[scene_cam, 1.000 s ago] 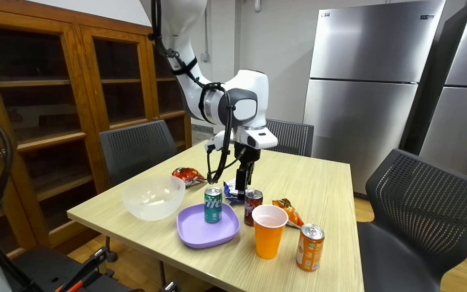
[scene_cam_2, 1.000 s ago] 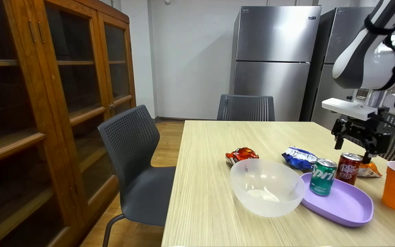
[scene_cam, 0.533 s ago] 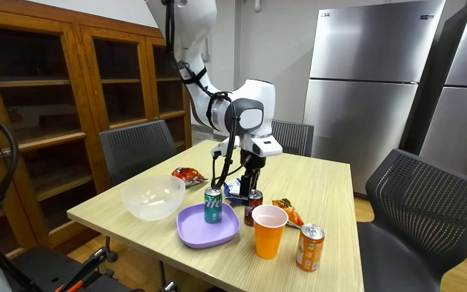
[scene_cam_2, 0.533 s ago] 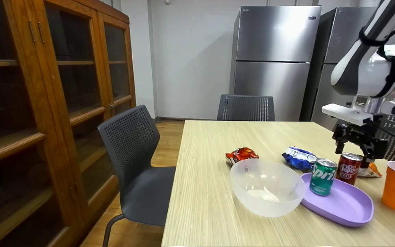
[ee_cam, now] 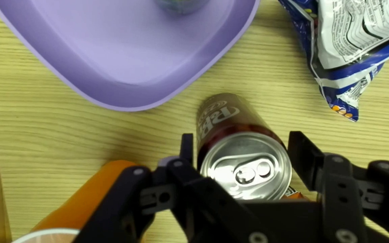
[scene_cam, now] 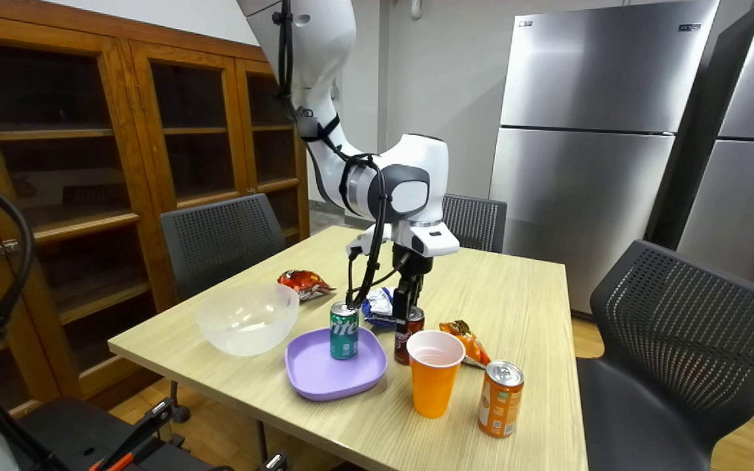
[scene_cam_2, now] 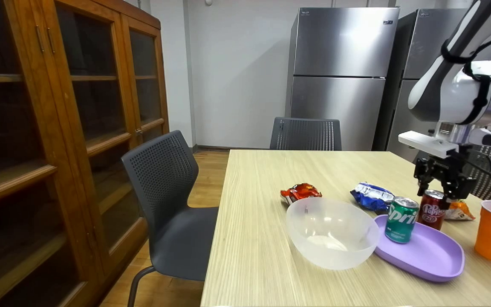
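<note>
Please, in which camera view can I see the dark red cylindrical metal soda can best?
The wrist view: the dark red cylindrical metal soda can appears largest, with most of its silver lid and pale lettering. Both exterior views show its side smaller, partly covered by the black gripper.

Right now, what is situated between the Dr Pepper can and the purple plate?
Only a strip of bare tabletop lies between the Dr Pepper can and the purple plate; the wrist view shows it.
</note>
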`<state>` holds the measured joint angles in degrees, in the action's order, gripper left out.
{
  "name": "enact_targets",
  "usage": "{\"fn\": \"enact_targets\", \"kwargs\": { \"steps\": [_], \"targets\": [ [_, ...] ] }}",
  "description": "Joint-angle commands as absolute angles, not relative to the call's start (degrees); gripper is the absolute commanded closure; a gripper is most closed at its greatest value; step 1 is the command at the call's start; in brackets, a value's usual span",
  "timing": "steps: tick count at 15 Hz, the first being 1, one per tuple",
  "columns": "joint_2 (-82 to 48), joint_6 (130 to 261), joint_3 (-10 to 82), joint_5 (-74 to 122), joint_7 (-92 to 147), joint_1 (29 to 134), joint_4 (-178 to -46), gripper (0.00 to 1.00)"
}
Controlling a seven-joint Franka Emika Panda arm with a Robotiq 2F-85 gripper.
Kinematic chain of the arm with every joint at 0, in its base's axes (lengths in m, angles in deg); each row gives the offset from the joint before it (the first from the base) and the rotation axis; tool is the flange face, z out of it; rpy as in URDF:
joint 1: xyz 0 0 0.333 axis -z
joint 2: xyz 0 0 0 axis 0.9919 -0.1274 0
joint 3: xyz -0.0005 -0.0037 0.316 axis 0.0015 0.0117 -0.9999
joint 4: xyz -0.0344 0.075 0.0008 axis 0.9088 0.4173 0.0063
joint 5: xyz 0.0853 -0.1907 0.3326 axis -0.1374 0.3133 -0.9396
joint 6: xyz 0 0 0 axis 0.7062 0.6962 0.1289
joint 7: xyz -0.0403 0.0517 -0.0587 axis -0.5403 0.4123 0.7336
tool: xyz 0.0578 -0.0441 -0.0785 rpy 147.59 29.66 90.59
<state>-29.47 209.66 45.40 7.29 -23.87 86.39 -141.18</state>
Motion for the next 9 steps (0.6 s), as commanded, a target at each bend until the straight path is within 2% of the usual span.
{"fn": "enact_targets", "kwargs": {
  "steps": [1, 2, 9],
  "targets": [
    [-29.7, 209.2, 44.9, 6.6, -25.17, 86.57, -139.89, 0.58],
    [-29.54, 209.27, 44.9, 6.66, -25.2, 86.48, -140.02, 0.62],
    [-25.85, 211.15, 45.48, 7.56, -25.98, 84.66, -143.41, 0.62]
  ]
}}
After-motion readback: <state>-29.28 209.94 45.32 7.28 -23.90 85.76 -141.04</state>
